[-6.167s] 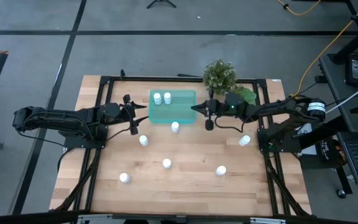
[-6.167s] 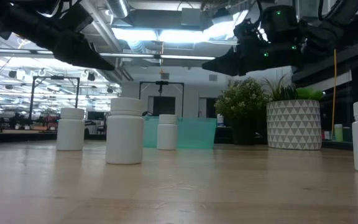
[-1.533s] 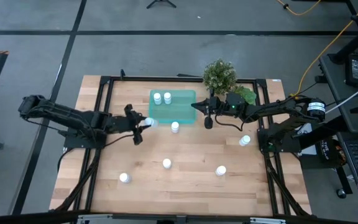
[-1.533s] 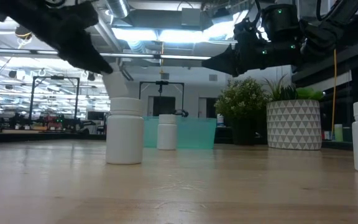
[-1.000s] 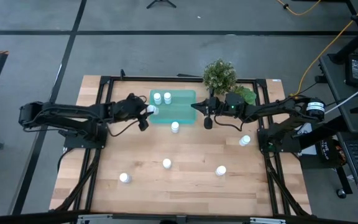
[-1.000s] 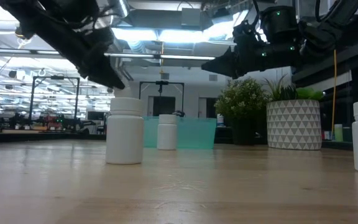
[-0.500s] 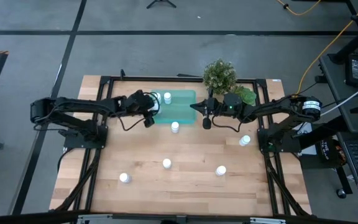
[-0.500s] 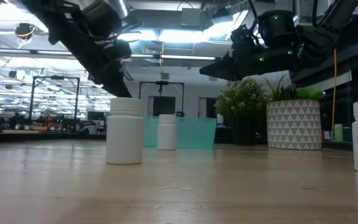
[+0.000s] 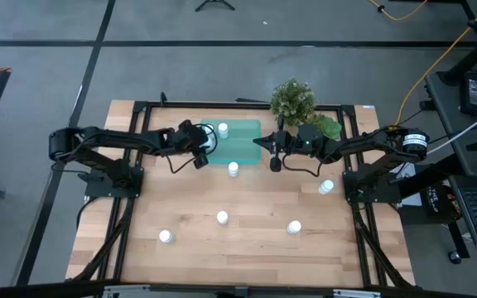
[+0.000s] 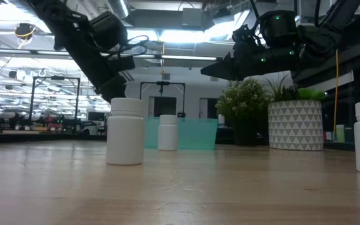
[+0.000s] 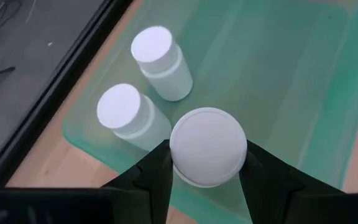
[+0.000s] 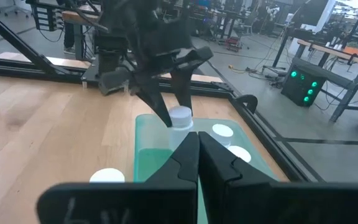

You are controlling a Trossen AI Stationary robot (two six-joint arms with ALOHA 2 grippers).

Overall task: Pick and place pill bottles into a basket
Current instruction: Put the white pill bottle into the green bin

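A white pill bottle (image 11: 208, 144) sits between the fingers of my left gripper (image 9: 207, 141), over the left part of the teal basket (image 9: 240, 142). Two more pill bottles (image 11: 160, 61) (image 11: 128, 114) stand upright on the basket's floor near its far left corner. My right gripper (image 9: 260, 142) hangs shut above the basket's right edge and holds nothing. In the right wrist view the held bottle (image 12: 180, 116) shows upright between the left arm's fingers, above the basket. My left gripper pinches the bottle at its top, on opposite sides at the cap (image 11: 176, 155), between its two fingers (image 11: 151, 177). The fingers slant down at it from the table's left side. The bottle stays upright over the basket; its bottom is hidden, so I cannot tell whether it rests there.
Several loose pill bottles stand on the wooden table: one just in front of the basket (image 9: 233, 169), one at the right (image 9: 327, 187), three toward the near edge (image 9: 222, 218) (image 9: 294, 226) (image 9: 166, 237). A potted plant (image 9: 292, 101) stands behind the basket's right end.
My left gripper has carried the bottle toward the table's right and far edge, from beside the basket's left edge to over the basket, sinking and tipping further down as it went. The bottle has stayed between its fingers since they closed on it.
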